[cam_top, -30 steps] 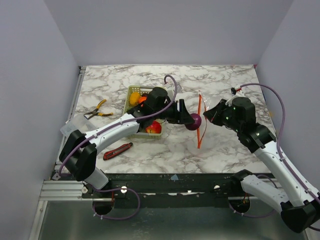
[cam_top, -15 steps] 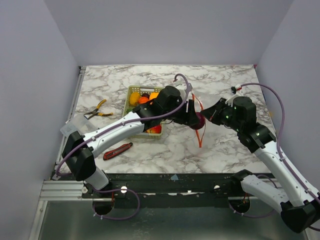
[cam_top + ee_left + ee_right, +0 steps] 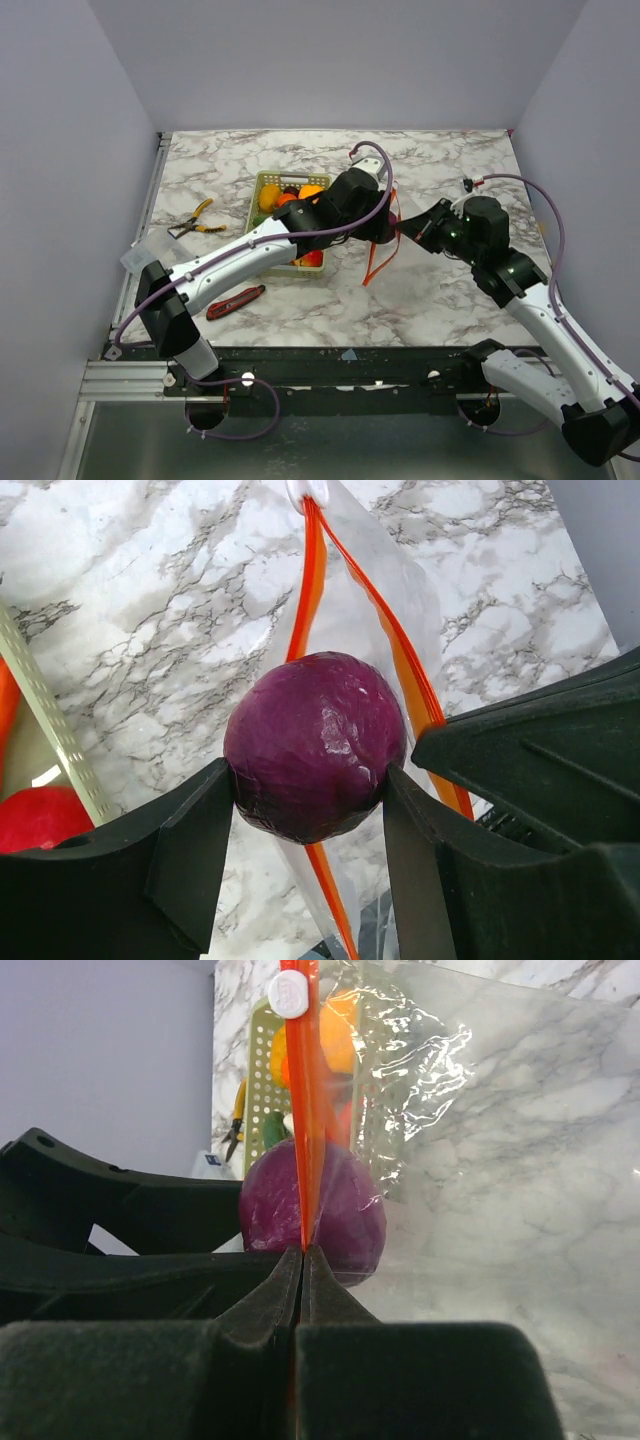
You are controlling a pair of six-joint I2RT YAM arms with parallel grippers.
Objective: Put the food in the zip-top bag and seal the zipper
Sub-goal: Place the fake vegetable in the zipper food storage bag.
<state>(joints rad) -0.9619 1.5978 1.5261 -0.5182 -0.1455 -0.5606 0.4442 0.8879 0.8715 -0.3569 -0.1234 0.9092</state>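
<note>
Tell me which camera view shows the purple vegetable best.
The left wrist view: the purple vegetable fills the centre, unobstructed, clamped in the left gripper. The right wrist view shows it partly behind the zipper. In the top external view the left arm hides it.

"Where was the purple ball (image 3: 315, 745)?"

"Round and glossy, clamped in the left claw (image 3: 308, 780), right against the parted zipper (image 3: 312, 580)."

"And the zip-top bag (image 3: 470, 1090)?"

"Clear and crinkly, its orange-red zipper pinched in the right claw (image 3: 303, 1258), with the white slider (image 3: 291, 993) at the far end. A red piece (image 3: 35, 820), an orange piece (image 3: 310, 190) and a yellow piece (image 3: 268, 196) lay in the basket (image 3: 258, 180)."
</note>
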